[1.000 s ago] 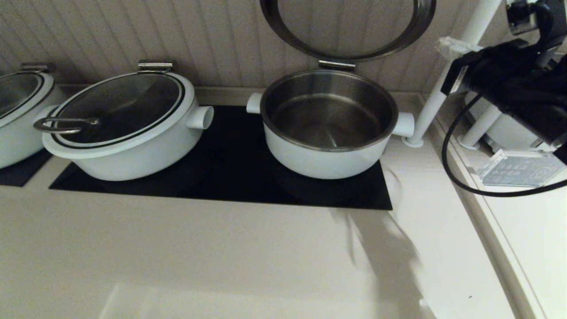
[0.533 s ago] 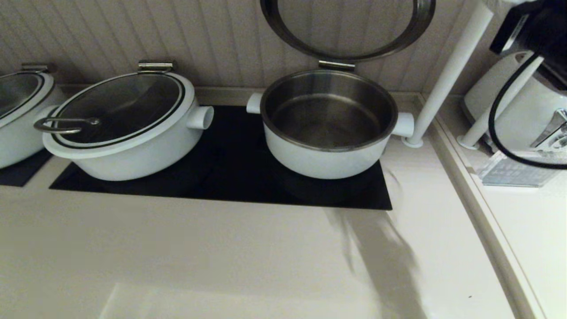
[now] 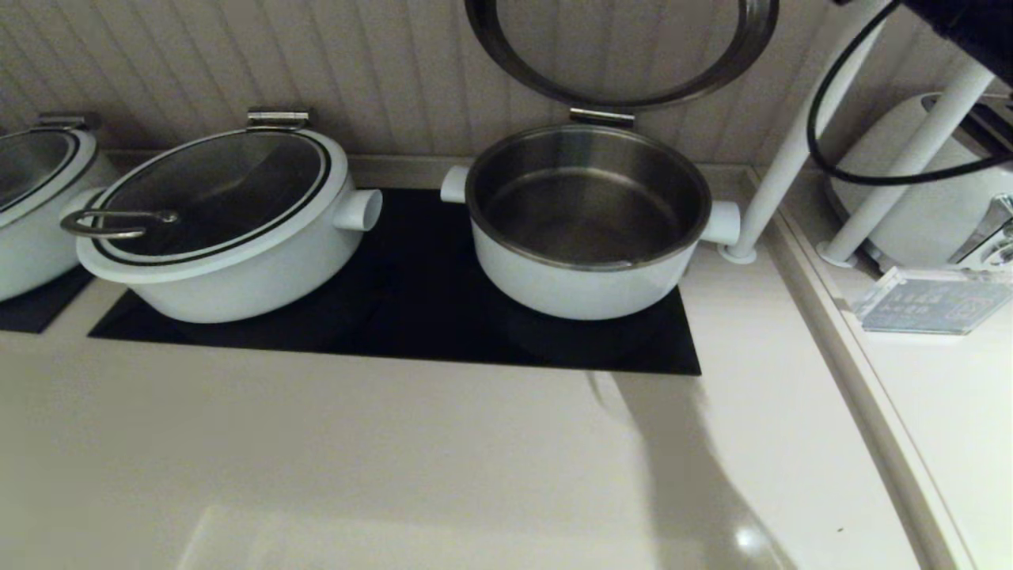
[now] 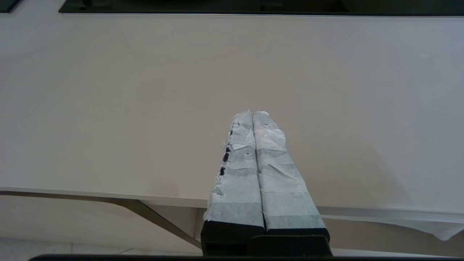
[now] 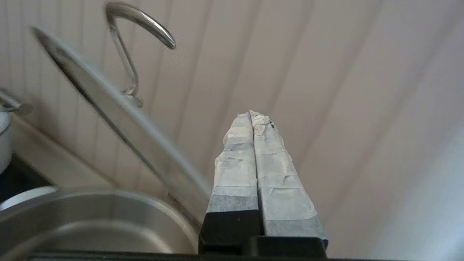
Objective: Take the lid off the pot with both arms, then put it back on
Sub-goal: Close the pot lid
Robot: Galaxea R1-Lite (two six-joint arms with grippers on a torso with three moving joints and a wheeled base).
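The right arm (image 3: 969, 28) has climbed away in the past second: a second ago its bulky black body hung over the right edge of the bench (image 3: 396, 459), half a second ago it was already nearer the top right corner of the head view, and now only a dark sliver and its looping black cable (image 3: 823, 142) remain there. The shadow on the bench near the front right has slid along with it. The pot (image 3: 586, 229) and its lid (image 3: 621, 87) have not moved.

The lid is already off the rim: hinged at the back, it stands raised against the panelled wall (image 3: 237, 55), leaving the steel-lined pot open on the black cooktop (image 3: 419, 317) towards the back right of the bench. So the lifting half looks done, and my reading is that the arm is rising to reach the lid's handle (image 5: 137, 29) and bring it back down.

The right hand (image 5: 252, 115) is closed on nothing, its cloth-wrapped fingers (image 5: 235, 170) pressed together; it sits up to the right of the pot, pointing at the wall, beside the tilted lid but clear of it. The left hand (image 4: 252, 114) is also closed and empty, idle over bare bench near the front edge, well apart from the pot
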